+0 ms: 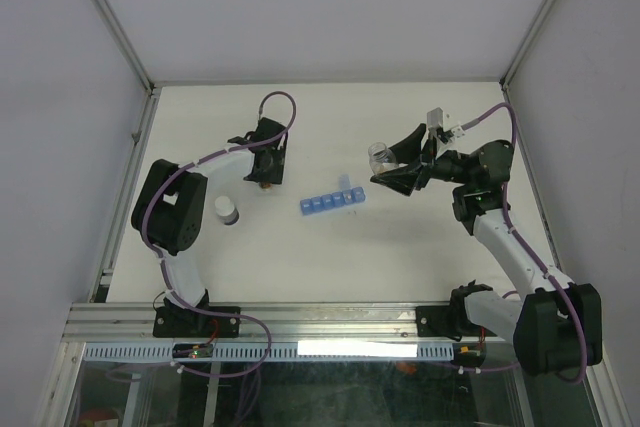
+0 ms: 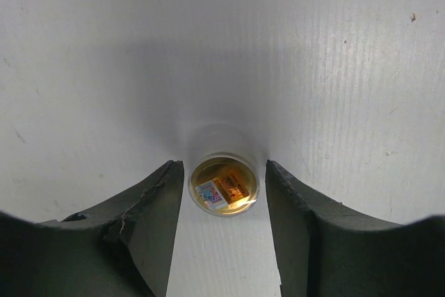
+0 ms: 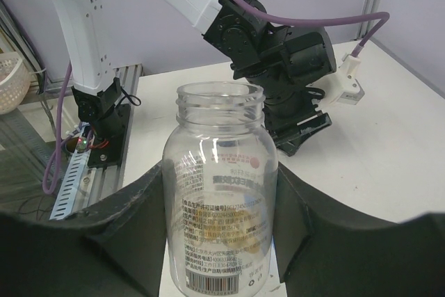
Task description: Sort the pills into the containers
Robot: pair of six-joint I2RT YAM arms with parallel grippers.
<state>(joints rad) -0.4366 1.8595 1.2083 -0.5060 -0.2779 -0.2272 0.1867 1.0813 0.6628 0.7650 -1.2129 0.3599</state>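
Robotics lab cell, white table (image 1: 330,257) boxed by plain panels (image 1: 330,7), aluminium rail (image 1: 330,320), slotted cable duct (image 1: 130,350).

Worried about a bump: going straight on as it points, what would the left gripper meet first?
Probably the small round bottle between the fingers of the left gripper; the tips would reach the white table. Depth is unclear.

Plain white table (image 1: 420,247), matt and faintly scuffed. Near the middle, lying flat and slightly aslant: blue strip of compartments (image 1: 332,199). Left of it, well apart: small white-grey cap (image 1: 226,211). Between those two and a little farther back: small round amber item (image 2: 224,186), standing on the bare top.
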